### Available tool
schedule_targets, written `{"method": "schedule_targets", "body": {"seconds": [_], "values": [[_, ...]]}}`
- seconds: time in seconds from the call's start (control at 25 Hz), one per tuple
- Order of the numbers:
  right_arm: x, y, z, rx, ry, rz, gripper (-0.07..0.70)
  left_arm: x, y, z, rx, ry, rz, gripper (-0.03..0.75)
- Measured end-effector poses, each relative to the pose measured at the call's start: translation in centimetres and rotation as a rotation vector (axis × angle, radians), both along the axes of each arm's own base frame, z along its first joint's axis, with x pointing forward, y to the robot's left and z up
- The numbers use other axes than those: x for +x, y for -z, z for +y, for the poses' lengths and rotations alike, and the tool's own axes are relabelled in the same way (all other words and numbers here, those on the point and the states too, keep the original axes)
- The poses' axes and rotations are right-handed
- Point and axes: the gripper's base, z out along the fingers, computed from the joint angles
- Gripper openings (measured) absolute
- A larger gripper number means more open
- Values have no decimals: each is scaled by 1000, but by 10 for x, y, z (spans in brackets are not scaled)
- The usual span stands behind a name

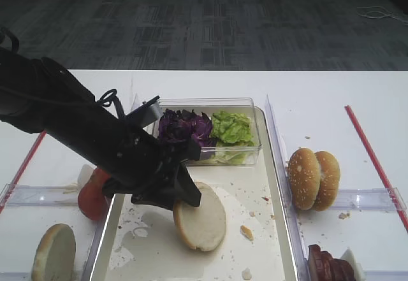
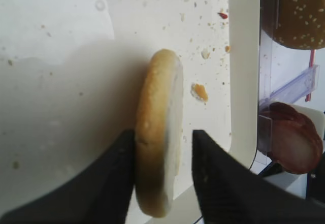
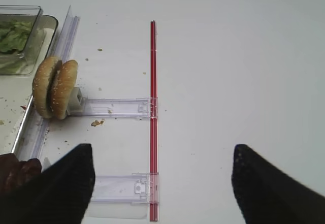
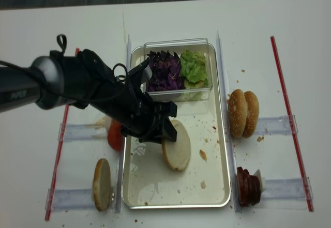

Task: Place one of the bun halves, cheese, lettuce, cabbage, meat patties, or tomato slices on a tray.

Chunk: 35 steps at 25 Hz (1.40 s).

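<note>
A: Long off-white rectangular tray, rim raised. On it, at centre: round pale tan bun half, tilted on edge, long axis 12-to-6 in wrist view.

B: Left black gripper straddling bun, jaws slightly apart, barely touching crust. Right gripper wide apart, empty.

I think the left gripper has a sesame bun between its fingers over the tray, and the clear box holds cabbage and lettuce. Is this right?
Not quite. The bun between the left gripper fingers is a plain half with no seeds, as the left wrist view shows. The sesame buns stand outside the tray. The clear box does hold cabbage and lettuce.
</note>
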Motion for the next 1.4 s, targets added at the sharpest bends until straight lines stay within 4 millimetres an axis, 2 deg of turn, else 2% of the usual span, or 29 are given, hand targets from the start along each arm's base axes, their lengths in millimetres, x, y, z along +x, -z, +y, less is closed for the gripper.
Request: {"method": "schedule_targets", "body": {"seconds": [0.16, 0.28, 0.68, 0.84, 1.2, 1.32, 1.4], "values": [[0, 0, 0, 0, 0, -2, 590, 1, 0, 0, 2, -7, -6, 415], [0, 0, 0, 0, 0, -2, 590, 2, 0, 0, 6, -19, -12, 471], [0, 0, 0, -2, -1, -2, 590, 2, -2, 1, 3, -17, -30, 489], [0, 0, 0, -2, -1, -2, 590, -3, -26, 2, -34, -4, -87, 489], [0, 0, 0, -2, -1, -2, 590, -31, -98, 11, -147, 38, -243, 489], [0, 0, 0, -2, -1, -2, 590, -38, -108, 16, -124, 43, -272, 489], [0, 0, 0, -2, -1, -2, 590, -39, -107, 21, -70, 43, -271, 489]]}}
